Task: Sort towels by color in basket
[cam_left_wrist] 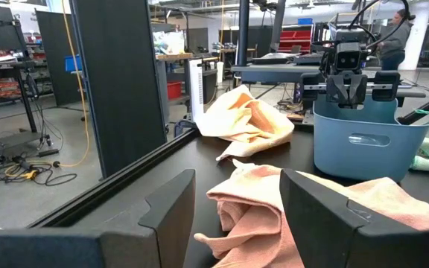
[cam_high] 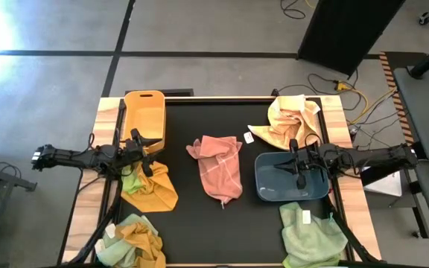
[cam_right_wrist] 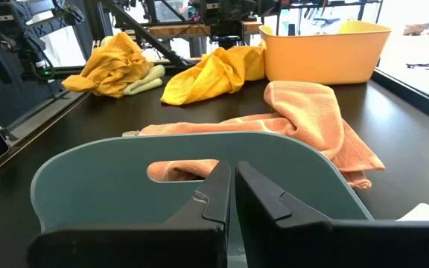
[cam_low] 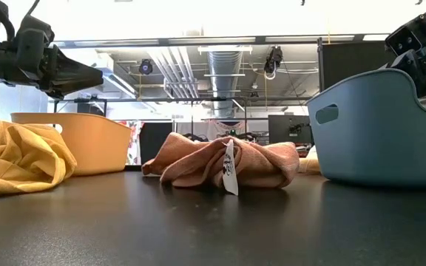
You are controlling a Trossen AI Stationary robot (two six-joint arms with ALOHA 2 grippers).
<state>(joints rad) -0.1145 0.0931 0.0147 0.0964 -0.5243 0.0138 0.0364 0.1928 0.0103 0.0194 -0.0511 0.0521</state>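
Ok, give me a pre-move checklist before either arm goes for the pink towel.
1. Left gripper open: ok, its fingers stand apart in the left wrist view.
2. Right gripper free: ok, shut with nothing between its fingers, hovering over the blue basket.
3. Salmon pink towel reachable: ok, it lies alone mid-table between the two baskets.
4. Blue basket empty: ok in the high view.
5. Yellow basket empty: ok in the high view.
6. Mustard towel clear of the left arm: cannot tell, it lies right beside it.
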